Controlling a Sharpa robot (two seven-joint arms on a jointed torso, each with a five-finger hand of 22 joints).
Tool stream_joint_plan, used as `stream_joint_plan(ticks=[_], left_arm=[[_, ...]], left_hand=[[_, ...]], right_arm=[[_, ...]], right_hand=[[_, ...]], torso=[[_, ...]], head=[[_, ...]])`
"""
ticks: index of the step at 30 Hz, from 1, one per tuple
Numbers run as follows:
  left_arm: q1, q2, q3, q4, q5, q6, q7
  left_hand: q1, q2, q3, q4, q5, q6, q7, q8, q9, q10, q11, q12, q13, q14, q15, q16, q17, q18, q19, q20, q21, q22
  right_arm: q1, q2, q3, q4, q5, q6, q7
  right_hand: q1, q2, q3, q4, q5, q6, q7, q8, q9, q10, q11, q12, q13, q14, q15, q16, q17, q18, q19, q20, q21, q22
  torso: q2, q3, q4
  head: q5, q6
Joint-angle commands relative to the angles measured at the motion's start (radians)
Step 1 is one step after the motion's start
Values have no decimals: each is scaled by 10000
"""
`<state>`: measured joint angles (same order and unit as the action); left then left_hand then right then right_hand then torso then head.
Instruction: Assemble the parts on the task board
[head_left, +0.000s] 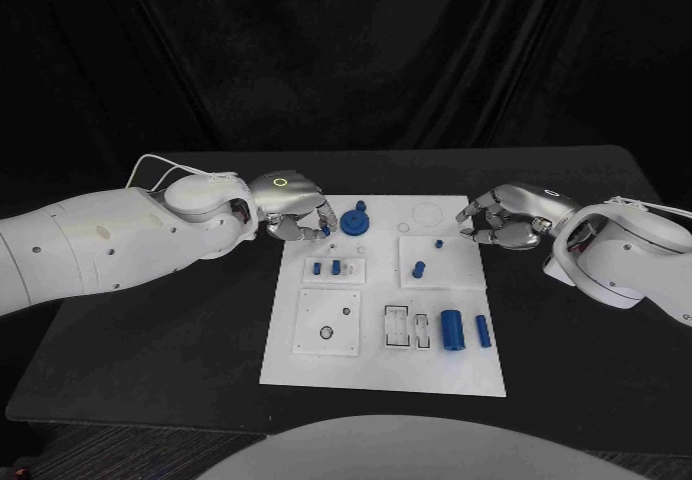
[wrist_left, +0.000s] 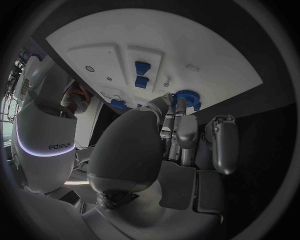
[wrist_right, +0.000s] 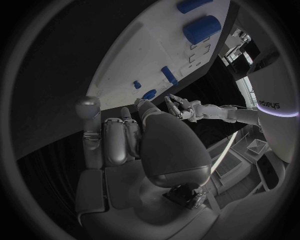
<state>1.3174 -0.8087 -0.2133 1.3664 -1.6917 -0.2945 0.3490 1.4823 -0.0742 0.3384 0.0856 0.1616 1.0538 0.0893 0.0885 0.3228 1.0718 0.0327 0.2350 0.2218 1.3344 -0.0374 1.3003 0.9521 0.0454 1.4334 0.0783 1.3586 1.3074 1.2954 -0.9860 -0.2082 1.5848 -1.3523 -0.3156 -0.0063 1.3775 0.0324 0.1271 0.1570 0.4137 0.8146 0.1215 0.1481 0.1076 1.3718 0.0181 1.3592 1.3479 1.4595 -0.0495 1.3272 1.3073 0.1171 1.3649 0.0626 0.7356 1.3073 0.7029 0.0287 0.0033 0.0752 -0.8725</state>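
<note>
Two hands flanking the far end of the task board (head_left: 378, 375), presumably for reach to the parts. Left hand (head_left: 299, 217) reaching onto the far left corner, fingertips beside the round blue part (head_left: 359, 218); contact or grip impossible to tell. Right hand (head_left: 508, 217) curled at the right edge, apparently holding nothing. Blue cylinders (head_left: 464, 330) lying near the front, well apart from both.

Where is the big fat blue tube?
In the head view the big blue cylinder lies near the front right of the task board, between a white slotted block and a thinner blue cylinder.
</note>
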Motion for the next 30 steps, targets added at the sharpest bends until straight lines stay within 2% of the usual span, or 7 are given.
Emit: stream_joint_plan(ticks=[1, 6, 9, 16, 30], left_arm=[[-57, 89, 10, -42, 83, 236, 28], [-127, 202, 10, -116, 83, 267, 72], [-165, 246, 10, -147, 83, 280, 95], [-252, 293, 10, -184, 83, 301, 135], [-347, 437, 10, -306, 84, 451, 152]], left_hand=[[-104, -17, 24, 66, -38, -49, -16, -60, -4, -29, 21, -62, -20, -90, 12, -40, 2, 100, -56, -15, -68, 1884], [-105, -14, 26, 68, -37, -51, -17, -63, -7, -29, 22, -70, -25, -100, 14, -50, -16, 103, -64, -14, -81, 1881], [-111, -1, 30, 77, -36, -46, -11, -63, -10, -10, 25, -77, -30, -75, 17, -20, 53, 92, -37, -13, -41, 1895], [-114, 7, 32, 80, -34, -33, -3, -61, -13, 33, 29, -78, -32, -65, 21, -7, 77, 88, -27, -11, -28, 1901], [-105, 10, 36, 74, -29, -25, -3, -61, -15, 57, 28, -83, -35, -98, 25, -41, 0, 96, -49, -9, -64, 1891]], right_arm=[[-26, 2, 5, -3, 0, 71, -20], [-29, 28, 5, -6, 0, 72, -10], [-30, 36, 5, -7, 1, 75, -7], [-32, 27, 6, -2, 1, 93, -15], [-32, 42, 6, -11, 1, 129, 8]], right_hand=[[49, -48, 48, 13, 18, 47, 3, -40, -15, -78, 12, -55, 11, 345, 26, -60, 257, 166, -44, -16, -37, 840], [57, -48, 65, 6, 19, 47, 4, -45, -19, -91, 12, -72, -6, 339, 27, -73, 245, 170, -53, -14, -68, 834], [64, -48, 78, 1, 20, 45, 5, -49, -21, -87, 13, -70, -3, 335, 27, -81, 238, 172, -57, -14, -80, 832], [75, -46, 96, -8, 22, 46, 6, -52, -24, -98, 13, -85, -18, 332, 28, -87, 233, 172, -58, -13, -83, 832], [89, -45, 121, -19, 23, 49, 8, -56, -27, -106, 14, -97, -30, 330, 29, -89, 232, 174, -63, -12, -101, 829]], torso=[[0, -11, -23], [9, -19, -21], [15, -13, -38], [7, 2, -23], [2, 2, -20]], head=[[28, -2], [54, -2], [63, -2], [53, -2], [71, -2]])
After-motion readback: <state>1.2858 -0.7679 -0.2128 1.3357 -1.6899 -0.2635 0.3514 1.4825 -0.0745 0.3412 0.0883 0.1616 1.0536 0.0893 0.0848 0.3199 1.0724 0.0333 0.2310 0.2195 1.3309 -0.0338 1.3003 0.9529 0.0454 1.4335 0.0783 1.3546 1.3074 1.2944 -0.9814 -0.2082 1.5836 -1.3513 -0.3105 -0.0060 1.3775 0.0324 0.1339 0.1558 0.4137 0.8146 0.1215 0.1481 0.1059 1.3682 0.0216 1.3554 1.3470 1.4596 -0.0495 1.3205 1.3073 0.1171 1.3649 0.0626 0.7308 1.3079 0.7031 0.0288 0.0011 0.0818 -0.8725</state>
